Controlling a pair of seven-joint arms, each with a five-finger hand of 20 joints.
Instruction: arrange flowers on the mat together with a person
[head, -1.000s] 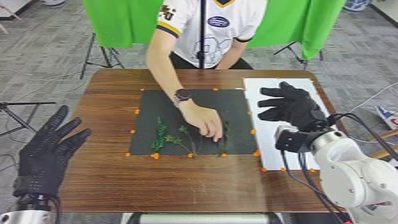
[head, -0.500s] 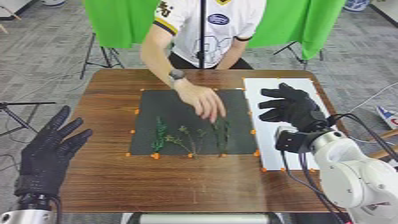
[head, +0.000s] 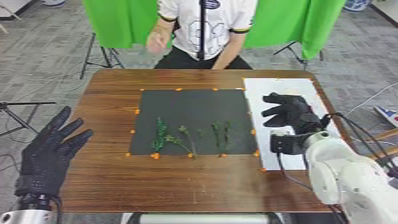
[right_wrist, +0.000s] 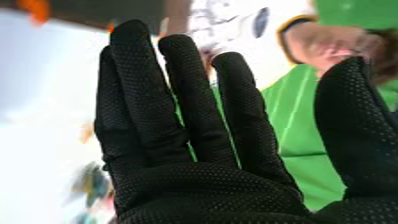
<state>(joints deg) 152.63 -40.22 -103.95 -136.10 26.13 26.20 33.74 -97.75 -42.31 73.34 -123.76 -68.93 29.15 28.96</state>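
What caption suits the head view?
Green sprigs lie on the dark mat; the right hand hovers open over the white sheet.

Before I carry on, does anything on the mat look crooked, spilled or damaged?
Nothing looks spilled or broken. Only the branched sprig on the dark mat seems askew: it slants, while the leafy sprig and the two thin stems lie nearly parallel.

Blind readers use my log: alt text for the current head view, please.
Green stems lie side by side on a dark mat; the robot's open right hand is over a white sheet, its left hand by the table's edge, a person opposite.
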